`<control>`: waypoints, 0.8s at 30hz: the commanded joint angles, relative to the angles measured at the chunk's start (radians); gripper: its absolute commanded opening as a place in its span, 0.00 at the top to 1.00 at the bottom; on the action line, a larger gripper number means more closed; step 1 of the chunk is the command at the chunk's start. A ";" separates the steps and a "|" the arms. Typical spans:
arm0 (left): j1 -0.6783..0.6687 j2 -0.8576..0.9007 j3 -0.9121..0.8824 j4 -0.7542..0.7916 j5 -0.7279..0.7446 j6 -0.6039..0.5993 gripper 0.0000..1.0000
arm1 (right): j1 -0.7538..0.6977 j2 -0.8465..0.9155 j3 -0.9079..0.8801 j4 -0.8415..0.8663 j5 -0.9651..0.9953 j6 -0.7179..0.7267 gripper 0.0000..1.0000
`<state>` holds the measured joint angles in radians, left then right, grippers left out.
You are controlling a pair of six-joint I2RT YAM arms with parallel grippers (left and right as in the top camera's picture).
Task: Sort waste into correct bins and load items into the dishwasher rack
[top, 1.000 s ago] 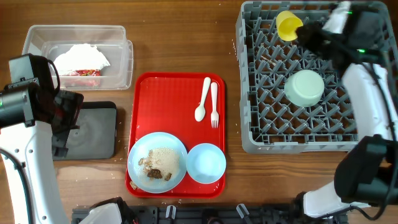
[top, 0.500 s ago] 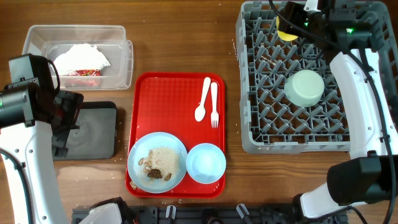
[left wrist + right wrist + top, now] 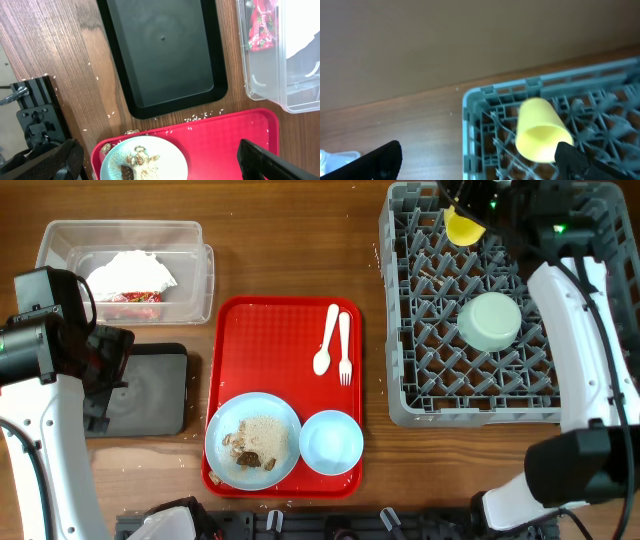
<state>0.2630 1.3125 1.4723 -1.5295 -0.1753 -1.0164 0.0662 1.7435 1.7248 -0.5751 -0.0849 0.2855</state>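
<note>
A small yellow cup (image 3: 463, 224) (image 3: 541, 129) lies on its side in the far left corner of the grey dishwasher rack (image 3: 410, 380) (image 3: 480, 100). My right gripper (image 3: 475, 165) hangs open just above it, holding nothing. A mint-green bowl (image 3: 490, 320) sits upside down in the rack. On the red tray (image 3: 260, 330) are a pale blue plate (image 3: 253, 440) (image 3: 145, 160) with rice scraps, a pale blue bowl (image 3: 331, 442), a white spoon (image 3: 326, 340) and a fork (image 3: 344, 348). My left gripper (image 3: 160, 167) is open and empty over the black tray's (image 3: 150, 390) (image 3: 165, 50) near end.
The clear tub (image 3: 125, 270) (image 3: 280, 60) at the far left holds a white napkin (image 3: 130, 272) and red-and-white wrappers (image 3: 130, 297) (image 3: 260, 25). Loose rice grains (image 3: 200, 116) lie on the wood between the black tray and the red tray.
My right gripper has opened and let go of the yellow cup, then drawn back toward the rack's far edge. The cup stays in the rack. The left arm has not moved.
</note>
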 commanded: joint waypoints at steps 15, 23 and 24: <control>0.004 -0.005 -0.003 -0.001 -0.016 -0.016 0.00 | 0.122 0.269 0.001 0.028 0.425 0.109 0.09; 0.004 -0.005 -0.003 -0.001 -0.017 -0.016 0.00 | 0.095 0.338 0.001 0.082 0.425 0.145 0.28; 0.004 -0.005 -0.003 -0.001 -0.017 -0.016 0.00 | 0.089 0.343 0.001 0.088 0.421 0.144 0.31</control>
<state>0.2630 1.3125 1.4723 -1.5291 -0.1753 -1.0164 0.1741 2.0583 1.7248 -0.5034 0.3161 0.4072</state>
